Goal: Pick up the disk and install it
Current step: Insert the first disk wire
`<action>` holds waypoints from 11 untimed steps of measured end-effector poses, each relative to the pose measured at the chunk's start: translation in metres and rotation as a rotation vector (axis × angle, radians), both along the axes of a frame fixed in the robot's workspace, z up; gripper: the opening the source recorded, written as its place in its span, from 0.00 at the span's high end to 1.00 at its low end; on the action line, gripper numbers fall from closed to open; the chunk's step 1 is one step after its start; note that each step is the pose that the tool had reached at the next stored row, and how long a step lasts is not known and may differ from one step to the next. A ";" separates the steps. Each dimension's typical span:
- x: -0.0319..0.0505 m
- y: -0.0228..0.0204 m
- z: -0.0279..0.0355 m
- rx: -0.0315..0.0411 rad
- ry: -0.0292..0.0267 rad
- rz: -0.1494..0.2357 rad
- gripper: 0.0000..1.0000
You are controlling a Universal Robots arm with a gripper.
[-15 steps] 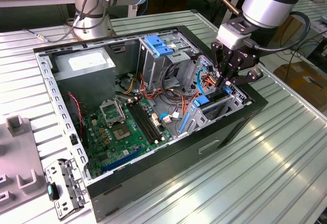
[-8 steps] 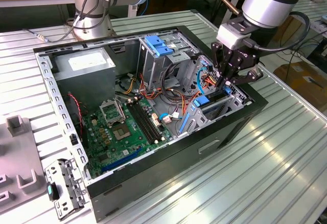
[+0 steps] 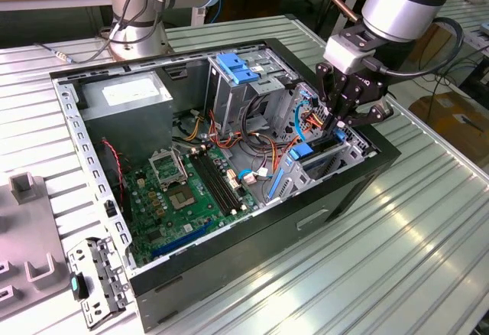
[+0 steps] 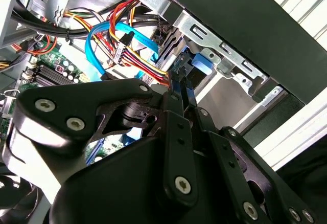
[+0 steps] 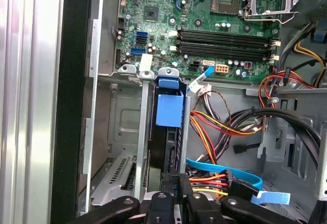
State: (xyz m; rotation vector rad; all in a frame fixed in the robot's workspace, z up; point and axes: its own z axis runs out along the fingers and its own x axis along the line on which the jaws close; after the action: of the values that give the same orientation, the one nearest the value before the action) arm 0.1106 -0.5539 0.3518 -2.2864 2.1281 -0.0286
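End effector [image 3: 337, 118] lowered into case [image 3: 229, 262] bay, pinching disk [image 5: 167, 147] by its rear edge. Disk upright, seated between bay rails directly below fingers [image 4: 180, 96].

1. An open computer case [image 3: 321, 197] lies on the ribbed metal surface [image 3: 428, 235].
2. Inside: green motherboard [image 3: 183, 190], grey power-supply box [image 3: 126, 98] (white sticker on top).
3. Bare-metal cage [image 3: 237, 82] with blue latch.

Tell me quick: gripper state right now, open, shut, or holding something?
Gripper: shut on the disk, which stands on edge in its bay at the corner of the computer case.
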 end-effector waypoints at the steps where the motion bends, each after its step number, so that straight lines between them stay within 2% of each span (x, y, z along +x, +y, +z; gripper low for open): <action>1: 0.0000 0.0000 0.0000 -0.0001 0.0000 -0.001 0.84; 11: 0.0000 0.0000 0.0000 -0.0003 -0.0002 -0.004 0.84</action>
State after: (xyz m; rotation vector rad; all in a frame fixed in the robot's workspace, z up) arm 0.1106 -0.5539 0.3517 -2.2822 2.1327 -0.0293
